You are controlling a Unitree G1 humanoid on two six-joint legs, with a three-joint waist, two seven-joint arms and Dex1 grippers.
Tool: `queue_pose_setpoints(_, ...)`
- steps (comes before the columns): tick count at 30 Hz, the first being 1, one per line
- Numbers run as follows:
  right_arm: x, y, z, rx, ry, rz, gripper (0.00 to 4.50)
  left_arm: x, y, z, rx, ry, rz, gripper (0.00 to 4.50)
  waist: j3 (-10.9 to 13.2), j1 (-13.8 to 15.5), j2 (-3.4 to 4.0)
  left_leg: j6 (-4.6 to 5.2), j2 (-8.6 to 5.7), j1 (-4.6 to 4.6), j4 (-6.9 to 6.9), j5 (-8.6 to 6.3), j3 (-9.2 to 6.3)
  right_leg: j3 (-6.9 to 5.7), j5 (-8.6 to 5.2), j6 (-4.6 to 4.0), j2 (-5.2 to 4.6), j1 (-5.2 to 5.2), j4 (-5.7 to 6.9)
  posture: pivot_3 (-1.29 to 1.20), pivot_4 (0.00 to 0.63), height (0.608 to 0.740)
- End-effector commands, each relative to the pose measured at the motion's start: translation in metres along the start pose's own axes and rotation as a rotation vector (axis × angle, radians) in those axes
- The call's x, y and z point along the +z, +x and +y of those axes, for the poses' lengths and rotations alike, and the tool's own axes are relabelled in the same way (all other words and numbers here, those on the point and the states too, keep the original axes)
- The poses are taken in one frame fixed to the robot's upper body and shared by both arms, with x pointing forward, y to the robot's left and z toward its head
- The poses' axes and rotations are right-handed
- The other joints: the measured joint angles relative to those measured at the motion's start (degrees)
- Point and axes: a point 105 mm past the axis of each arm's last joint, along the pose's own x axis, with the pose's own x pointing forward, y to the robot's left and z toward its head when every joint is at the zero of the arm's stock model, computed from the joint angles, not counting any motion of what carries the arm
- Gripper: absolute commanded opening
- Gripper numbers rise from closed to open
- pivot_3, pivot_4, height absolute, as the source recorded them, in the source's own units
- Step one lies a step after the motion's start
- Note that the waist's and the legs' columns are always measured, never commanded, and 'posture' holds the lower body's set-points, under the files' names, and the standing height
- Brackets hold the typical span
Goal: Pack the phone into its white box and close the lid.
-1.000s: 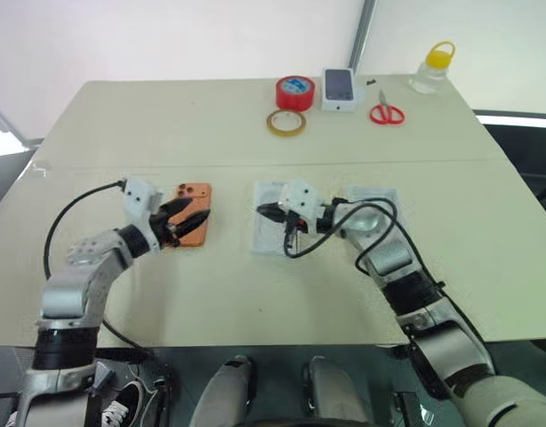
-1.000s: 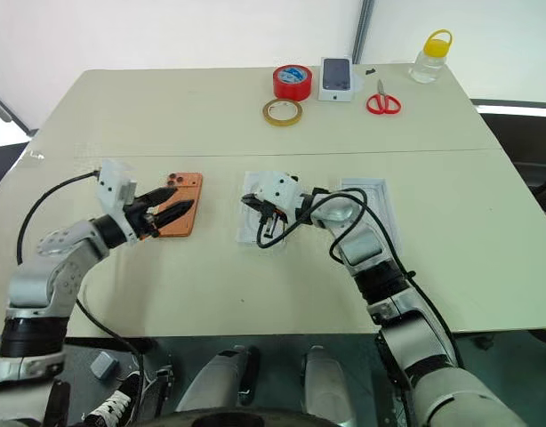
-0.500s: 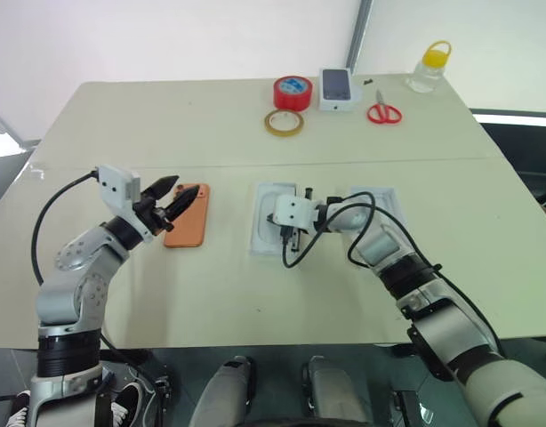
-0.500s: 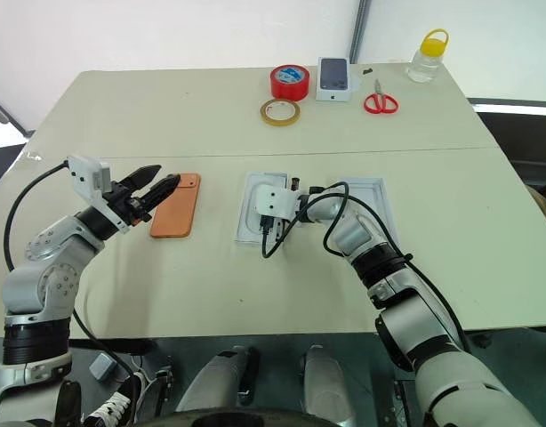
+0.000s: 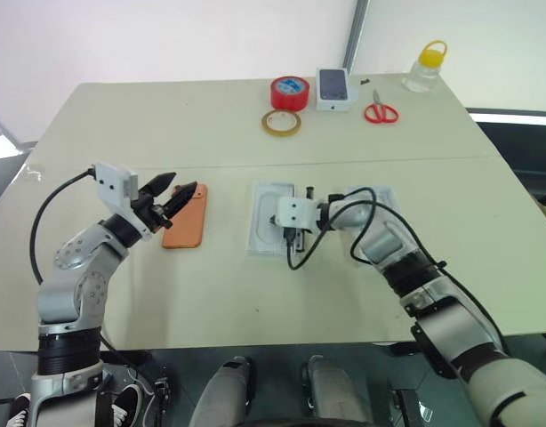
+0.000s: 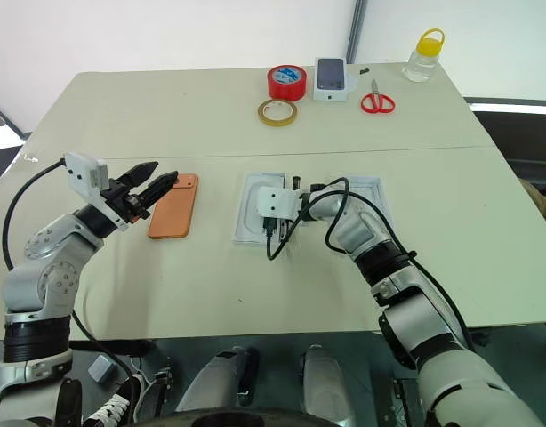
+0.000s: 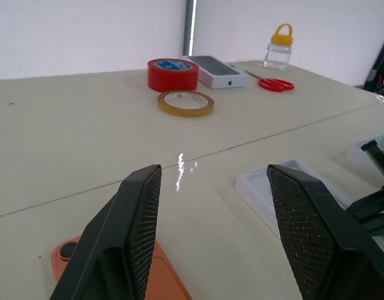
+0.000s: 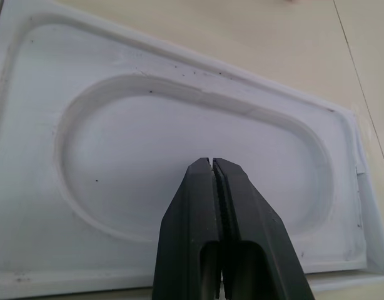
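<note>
Currently the phone (image 5: pixel 186 216) lies flat, back up, on the surface toward its left side, camera cluster at the far end. Long axis runs from the near edge toward the far edge, roughly parallel to the trays beside it.

Left claw (image 5: pixel 171 191) hangs just above the phone's far left part, fingers spread fairly wide, nothing between them. In the left wrist view the orange corner with a lens sits below the left finger (image 7: pixel 139 231), so the phone lies slightly under and ahead of that claw, not yet between the pads. This arm is clearly the nearer one to the phone.

Right claw (image 8: pixel 214 187) is pinched fully shut, empty, tip down over a white insert tray (image 8: pixel 148 144) with a rounded oval recess. That tray (image 5: pixel 271 219) sits mid-surface, to the right of the phone and apart from it. Just to its right, partly under the right forearm and cable, is another shallow white tray (image 5: pixel 380 197); which of the two is box and which is lid I cannot tell.

Judgement: packing not begun. The next move turns on the left claw dropping to span the phone's short width, across the long axis, then carrying it rightward to the box.

Far edge holds red tape (image 5: pixel 290 91), tan tape ring (image 5: pixel 281 123), small phone-picture box (image 5: pixel 335 89), scissors (image 5: pixel 380 110), yellow-capped jar (image 5: pixel 421 67).
</note>
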Motion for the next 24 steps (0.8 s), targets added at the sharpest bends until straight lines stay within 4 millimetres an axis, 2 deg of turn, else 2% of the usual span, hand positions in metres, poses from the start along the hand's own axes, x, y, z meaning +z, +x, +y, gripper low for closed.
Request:
queue_pose_setpoints(1,0.003,-0.006,-0.007,0.002,-0.046,0.047,0.10,0.012,0.005,-0.004,-0.010,0.033,-0.049,2.85,0.0,0.0,0.00,0.00,0.00,0.00,0.00,0.00,0.00,0.00,0.00,0.00,0.00,0.00,0.00,0.00,0.150,0.740)
queue_pose_setpoints(6,0.004,-0.009,-0.005,0.027,-0.060,0.056,0.10,0.013,0.007,-0.003,-0.004,0.035,-0.055,2.85,0.0,0.2,0.00,0.00,-0.01,0.00,0.00,0.00,0.00,-0.01,0.00,0.00,-0.01,0.01,-0.03,0.00,0.150,0.740)
queue_pose_setpoints(11,0.020,0.000,-0.002,0.005,0.025,-0.047,0.10,0.012,0.007,-0.002,-0.004,0.031,-0.053,2.85,0.0,-0.1,0.00,0.00,-0.01,0.00,-0.01,0.00,0.00,0.00,0.00,0.00,-0.01,0.01,-0.02,0.00,0.150,0.740)
queue_pose_setpoints(15,0.030,-0.001,-0.012,-0.052,0.045,-0.098,0.10,0.010,0.007,-0.003,-0.007,0.020,-0.037,2.85,0.0,-0.1,0.00,0.00,0.00,0.00,-0.01,0.00,0.00,0.00,0.00,0.00,0.00,0.00,-0.01,0.00,0.150,0.740)
queue_pose_setpoints(22,0.011,0.002,-0.026,-0.139,-0.020,-0.001,0.10,0.009,0.007,-0.001,-0.004,0.008,-0.025,2.85,0.0,0.0,0.00,-0.01,-0.01,0.00,-0.01,0.00,0.00,0.00,0.00,0.00,0.00,-0.02,-0.01,0.00,0.150,0.740)
queue_pose_setpoints(24,-0.004,0.009,-0.017,-0.106,-0.041,0.063,0.10,0.007,0.007,0.000,-0.003,0.006,-0.018,2.85,0.0,0.0,0.00,-0.01,-0.01,0.00,-0.02,0.00,0.00,0.00,0.00,0.00,0.00,-0.02,-0.01,0.00,0.150,0.740)
